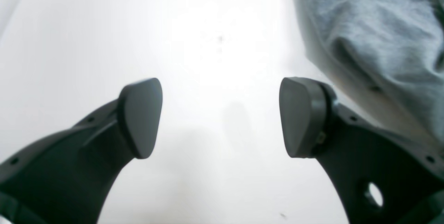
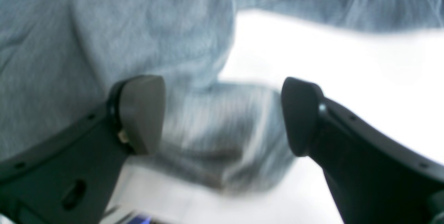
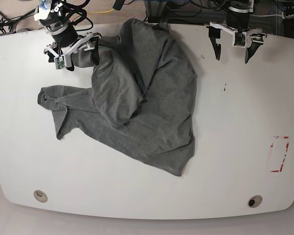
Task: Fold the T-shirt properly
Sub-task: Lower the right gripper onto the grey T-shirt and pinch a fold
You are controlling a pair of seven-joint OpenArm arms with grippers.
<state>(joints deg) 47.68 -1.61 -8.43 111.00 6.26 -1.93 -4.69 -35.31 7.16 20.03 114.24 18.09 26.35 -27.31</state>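
The grey T-shirt [image 3: 147,107] lies crumpled on the white table [image 3: 235,122], left of centre, with one sleeve stretched out to the left. My right gripper [image 3: 77,55] stands open at the shirt's far left edge. In the right wrist view a bunched fold of the T-shirt [image 2: 138,26] lies between and below the spread pads of that gripper [image 2: 222,116]. My left gripper [image 3: 232,51] hangs open over bare table at the far right, apart from the cloth. In the left wrist view nothing is between the pads of that gripper [image 1: 221,116], and the T-shirt [image 1: 374,26] shows at the upper right.
A red marked rectangle [image 3: 279,154] sits near the table's right edge. Two round holes [image 3: 39,196] [image 3: 255,201] lie near the front edge. Cables and arm bases line the back edge.
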